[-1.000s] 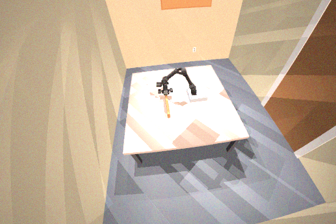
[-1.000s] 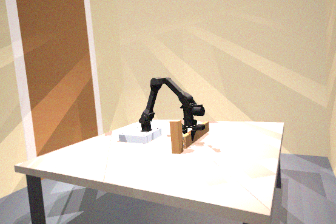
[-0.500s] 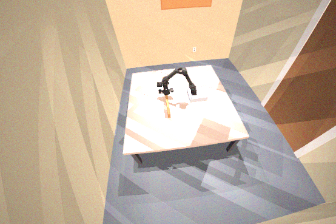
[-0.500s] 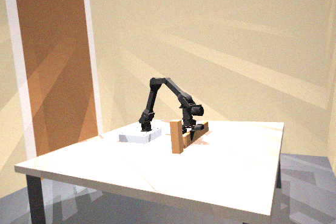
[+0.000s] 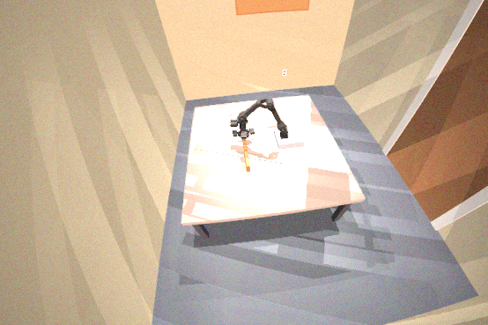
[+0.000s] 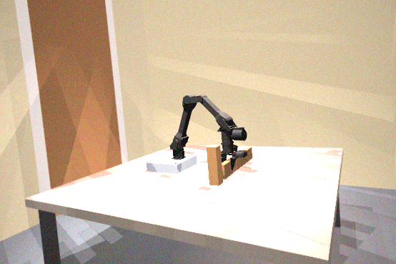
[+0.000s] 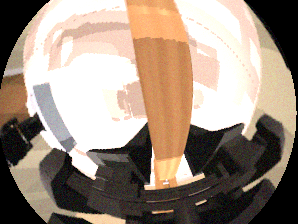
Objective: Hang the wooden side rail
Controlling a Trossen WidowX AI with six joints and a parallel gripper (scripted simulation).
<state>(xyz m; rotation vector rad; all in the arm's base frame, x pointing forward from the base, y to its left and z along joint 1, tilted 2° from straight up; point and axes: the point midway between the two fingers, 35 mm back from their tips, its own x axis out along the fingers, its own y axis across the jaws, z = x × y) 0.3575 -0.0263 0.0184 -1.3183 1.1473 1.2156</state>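
Note:
The wooden rail (image 5: 247, 157) (image 6: 244, 159) (image 7: 166, 90) runs lengthwise over the table (image 5: 269, 196) (image 6: 143, 195). My gripper (image 5: 244, 136) (image 6: 229, 164) (image 7: 160, 121) points down and is shut on the rail near its post end, one finger on each side. The upright headboard post (image 6: 215, 167) stands on the table beside that end in the exterior view. The rail's end is partly behind the post there. The rail's far end lies low at the table. The steel hooks, the slot and the pins cannot be made out. I cannot tell whether the hooks touch the pins.
The arm's pale base block (image 5: 291, 144) (image 6: 162, 167) sits on the table to one side of the rail, on the door's side. The arm (image 6: 184, 120) arches from it over to the rail. Patchy shadows and bright glare cross the table top.

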